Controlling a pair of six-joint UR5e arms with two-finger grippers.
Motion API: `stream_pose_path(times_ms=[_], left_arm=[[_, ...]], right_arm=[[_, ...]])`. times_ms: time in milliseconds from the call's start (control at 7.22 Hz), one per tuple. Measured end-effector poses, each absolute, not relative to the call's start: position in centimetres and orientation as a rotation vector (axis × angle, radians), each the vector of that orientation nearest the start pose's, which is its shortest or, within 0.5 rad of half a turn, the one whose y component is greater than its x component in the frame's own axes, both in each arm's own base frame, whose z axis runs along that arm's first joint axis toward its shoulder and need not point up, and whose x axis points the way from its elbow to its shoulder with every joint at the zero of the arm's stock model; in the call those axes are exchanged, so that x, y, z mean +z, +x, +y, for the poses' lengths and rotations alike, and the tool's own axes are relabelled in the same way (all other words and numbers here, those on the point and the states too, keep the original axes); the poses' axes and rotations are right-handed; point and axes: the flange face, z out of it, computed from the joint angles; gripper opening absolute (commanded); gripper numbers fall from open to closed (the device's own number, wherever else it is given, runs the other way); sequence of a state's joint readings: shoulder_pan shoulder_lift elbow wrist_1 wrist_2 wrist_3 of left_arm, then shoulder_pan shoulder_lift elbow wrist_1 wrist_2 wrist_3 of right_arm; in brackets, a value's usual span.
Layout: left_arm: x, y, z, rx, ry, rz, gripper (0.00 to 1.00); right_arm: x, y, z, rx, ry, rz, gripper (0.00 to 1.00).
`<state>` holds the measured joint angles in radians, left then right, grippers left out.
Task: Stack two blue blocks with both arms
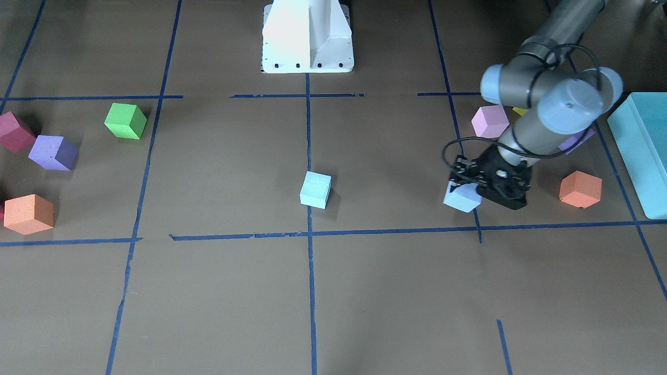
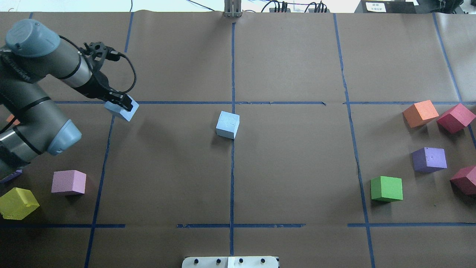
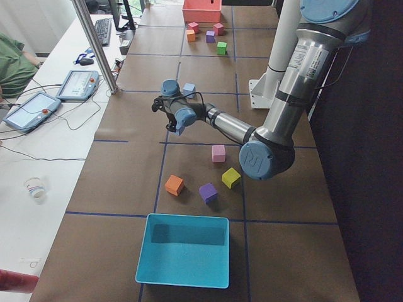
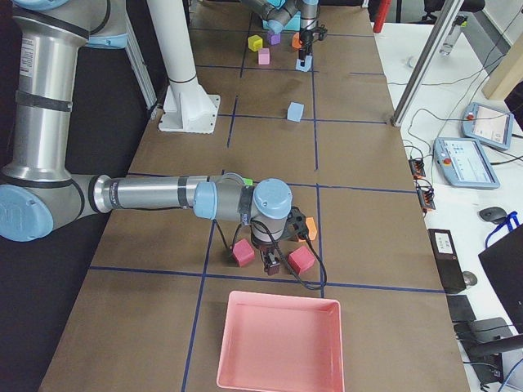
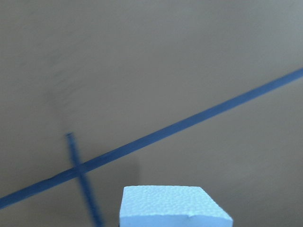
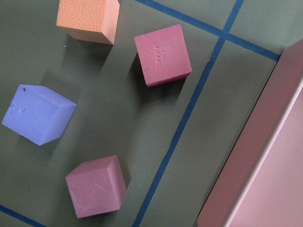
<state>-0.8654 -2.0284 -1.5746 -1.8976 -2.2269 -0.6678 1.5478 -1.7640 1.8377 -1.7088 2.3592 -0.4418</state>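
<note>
My left gripper (image 2: 121, 106) is shut on the sky-blue block (image 2: 122, 110), tilted, over a tape crossing in the left part of the table. It also shows in the front view (image 1: 469, 188) with the block (image 1: 461, 198), whose top fills the bottom of the left wrist view (image 5: 175, 206). The aqua-blue block (image 2: 228, 124) sits alone on the centre tape line (image 1: 315, 189), well to the right of the held block. My right gripper (image 4: 270, 260) shows only in the right side view, low among red cubes; I cannot tell if it is open.
Pink (image 2: 68, 182) and yellow (image 2: 17, 203) cubes lie by the left arm, next to a teal box (image 1: 643, 151). Green (image 2: 386, 188), purple (image 2: 429, 159), orange (image 2: 420, 113) and red (image 2: 455, 118) cubes lie at the right. A pink tray (image 6: 255, 156) borders them.
</note>
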Motion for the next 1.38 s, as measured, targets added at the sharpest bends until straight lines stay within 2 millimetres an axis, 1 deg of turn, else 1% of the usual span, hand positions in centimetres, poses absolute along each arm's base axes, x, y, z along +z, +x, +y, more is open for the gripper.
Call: stream_pose_path(times_ms=[138,277,415,554,692,831,969,1108,1385], left_arm=[[30.3,40.9,-55.0,0.251,0.15,0.971,0.43],[25.2,44.9,-53.9,0.215,0.13,0.977,0.43],[20.7,49.6,-52.8,0.186,0.13,0.974,0.43],[18.1,53.1,-52.2,0.175,0.131,0.963,0.43],[16.9,55.2,-51.7,0.18,0.134,0.954,0.44],[15.8,56.4,-51.6,0.181,0.14,0.951,0.46],[14.8,57.1,-51.8,0.18,0.142,0.949,0.48],[14.5,57.7,-52.0,0.179,0.141,0.944,0.49],[14.5,58.0,-52.2,0.181,0.141,0.939,0.49]], right_arm=[[62.7,5.3,-40.6,-0.415,0.105,-0.79,0.99],[62.7,5.3,-40.6,-0.415,0.105,-0.79,0.99],[62.8,5.3,-40.6,-0.414,0.104,-0.79,0.99],[62.8,5.3,-40.6,-0.414,0.104,-0.79,0.99],[62.8,5.3,-40.6,-0.414,0.104,-0.79,0.99],[62.8,5.3,-40.6,-0.414,0.104,-0.79,0.99],[62.8,5.3,-40.6,-0.414,0.103,-0.79,0.99],[62.8,5.3,-40.6,-0.414,0.103,-0.79,0.99],[62.8,5.3,-40.6,-0.414,0.103,-0.79,0.99]])
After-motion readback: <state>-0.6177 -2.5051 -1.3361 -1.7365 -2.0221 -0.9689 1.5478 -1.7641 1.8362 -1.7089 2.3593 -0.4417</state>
